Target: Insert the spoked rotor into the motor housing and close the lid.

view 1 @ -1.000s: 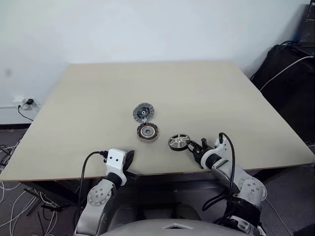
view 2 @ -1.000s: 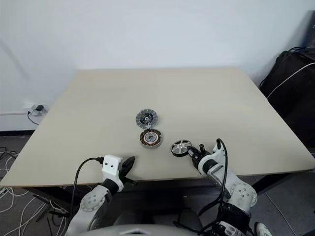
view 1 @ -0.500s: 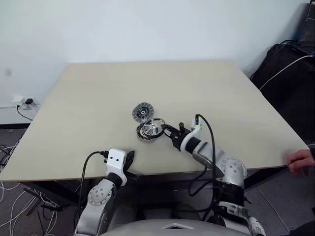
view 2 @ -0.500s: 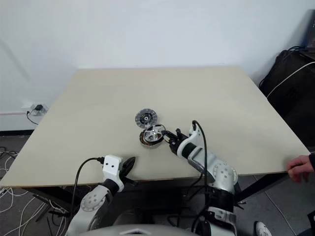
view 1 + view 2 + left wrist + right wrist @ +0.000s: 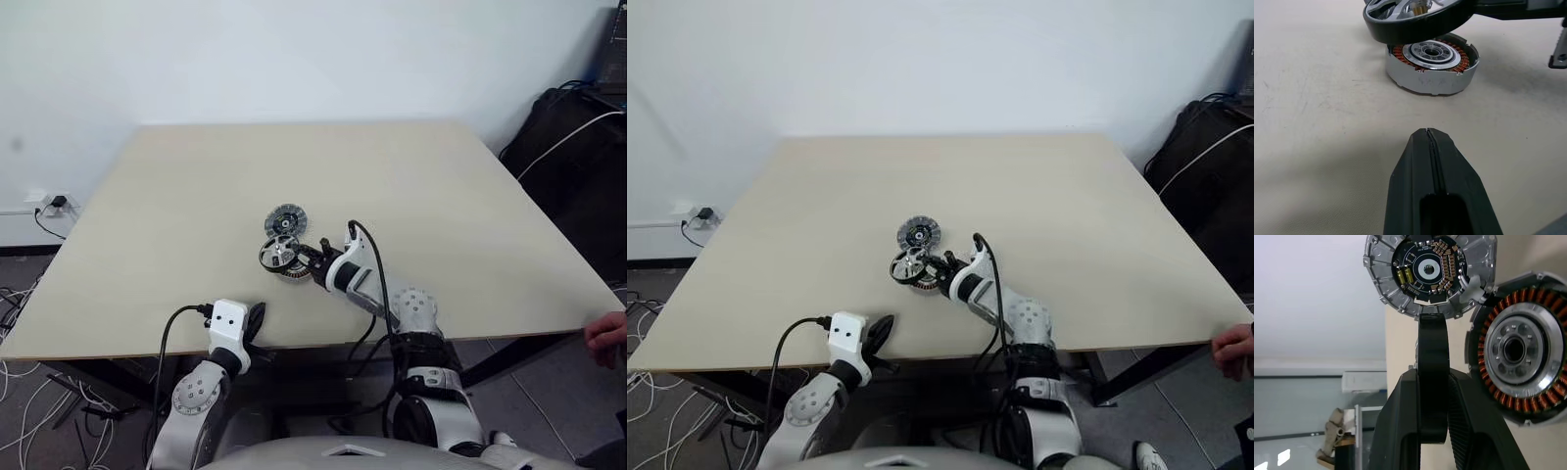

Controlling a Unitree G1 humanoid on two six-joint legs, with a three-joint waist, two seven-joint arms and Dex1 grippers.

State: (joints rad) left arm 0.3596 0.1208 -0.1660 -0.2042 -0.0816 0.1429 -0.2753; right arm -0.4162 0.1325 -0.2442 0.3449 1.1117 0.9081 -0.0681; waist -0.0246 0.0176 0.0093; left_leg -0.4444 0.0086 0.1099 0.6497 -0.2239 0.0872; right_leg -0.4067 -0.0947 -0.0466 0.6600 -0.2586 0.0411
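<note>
The spoked rotor (image 5: 277,255), dark-rimmed with silvery spokes, hangs tilted just above the motor housing (image 5: 1432,61), offset towards the housing's left side. My right gripper (image 5: 1432,377) is shut on the rotor's rim (image 5: 1432,342), reaching in from the right. The housing, a silver cup with copper windings (image 5: 1518,352), stands on the table. Behind it lies the lid (image 5: 285,221), its ribbed face with the dark centre (image 5: 1430,271) turned up. My left gripper (image 5: 1427,134) is shut on nothing, low at the table's front edge, pointing at the housing.
The pale table (image 5: 411,186) stretches wide around the parts. A person's hand (image 5: 609,338) shows at the right front corner. A black bag with a white cable (image 5: 578,127) stands beyond the right edge. Wall socket and cables (image 5: 49,206) lie at the left.
My right gripper carried the rotor left from the table beside the housing and lifted it over the housing. A person's hand appeared at the right. The left arm stayed still.
</note>
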